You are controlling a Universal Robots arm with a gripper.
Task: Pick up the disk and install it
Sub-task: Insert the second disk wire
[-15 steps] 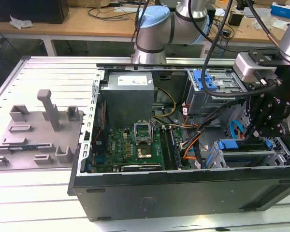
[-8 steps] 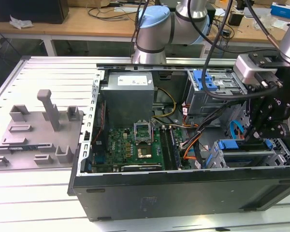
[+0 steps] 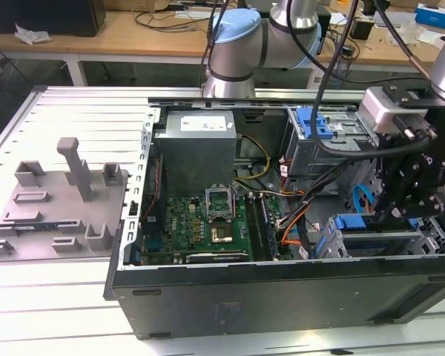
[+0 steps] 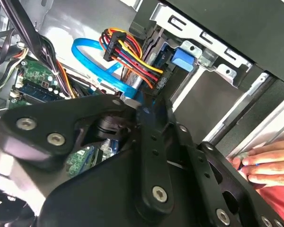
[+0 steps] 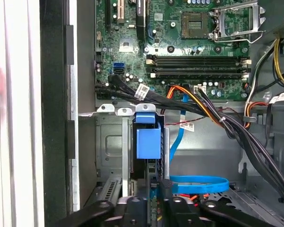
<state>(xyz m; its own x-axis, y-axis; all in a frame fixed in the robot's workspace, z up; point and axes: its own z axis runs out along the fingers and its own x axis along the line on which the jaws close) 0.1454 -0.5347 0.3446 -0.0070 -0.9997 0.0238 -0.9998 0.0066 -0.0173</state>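
Note:
The disk point(image 5: 148, 142) stands on edge in a slot of the grey metal drive cage point(image 5: 111, 151) at the lower corner of the open computer case, its bright blue carrier end facing up. My gripper point(image 5: 154, 202) is shut on the disk's edge, one black finger on each side. In the exterior view the gripper point(image 3: 399, 211) hangs over that cage at the exterior view's right, with the disk's blue end point(image 3: 351, 221) just beside it. In the second wrist view the motherboard's green circuit board point(image 4: 80, 158) shows behind the gripper's black links point(image 4: 151, 156).
A blue cable loop point(image 5: 199, 184) and a thick bundle of wires point(image 5: 217, 118) lie close to the cage. The motherboard point(image 3: 200, 219), grey power-supply box point(image 3: 196, 148) and blue latch point(image 3: 315, 122) lie further in. A person's hand point(image 4: 262, 163) is out beyond the case's edge. A grey fixture plate point(image 3: 59, 200) lies outside.

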